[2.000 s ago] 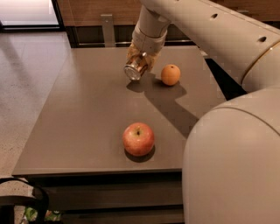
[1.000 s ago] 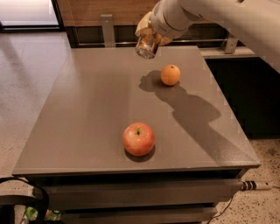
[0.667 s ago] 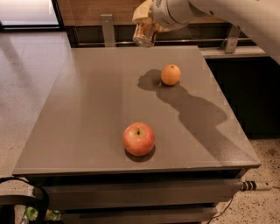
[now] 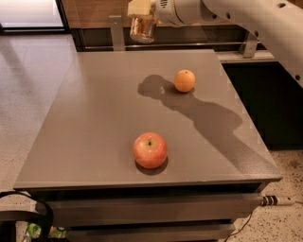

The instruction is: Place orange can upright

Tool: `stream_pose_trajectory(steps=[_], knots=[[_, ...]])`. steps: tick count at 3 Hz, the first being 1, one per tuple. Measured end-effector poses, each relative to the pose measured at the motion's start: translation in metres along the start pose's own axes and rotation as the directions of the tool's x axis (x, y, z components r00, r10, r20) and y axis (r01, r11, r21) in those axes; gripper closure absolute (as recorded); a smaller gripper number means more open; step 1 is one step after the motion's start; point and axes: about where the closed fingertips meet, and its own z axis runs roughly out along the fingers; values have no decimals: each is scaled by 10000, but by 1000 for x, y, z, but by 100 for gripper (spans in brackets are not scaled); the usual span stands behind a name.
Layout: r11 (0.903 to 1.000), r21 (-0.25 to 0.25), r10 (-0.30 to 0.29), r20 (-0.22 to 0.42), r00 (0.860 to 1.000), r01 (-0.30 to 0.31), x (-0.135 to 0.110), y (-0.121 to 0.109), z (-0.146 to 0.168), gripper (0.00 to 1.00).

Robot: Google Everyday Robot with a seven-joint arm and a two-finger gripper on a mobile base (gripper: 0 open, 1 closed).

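Note:
The orange can (image 4: 142, 29) is a shiny brownish-gold cylinder with a silver end. It hangs roughly upright in the air, high above the grey table (image 4: 94, 123). My gripper (image 4: 140, 12) is at the top of the view and is shut on the can's upper part. The white arm runs in from the upper right. The can's shadow falls on the table left of the round orange fruit.
A round orange fruit (image 4: 184, 80) lies on the far right part of the table. A red apple (image 4: 150, 150) sits near the front middle. A metal rail with posts (image 4: 115, 32) runs behind the table's far edge.
The gripper has lifted the can from the table beside the orange fruit, straight up. The can has turned from tilted to roughly upright.

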Motion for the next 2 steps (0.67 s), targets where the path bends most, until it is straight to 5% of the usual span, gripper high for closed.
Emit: stream_pose_trajectory(steps=[1, 2], knots=[[9854, -417, -1644, 216, 9862, 1652, 4, 10, 12, 100], [9480, -176, -3165, 570, 9469, 3179, 10, 10, 12, 100]])
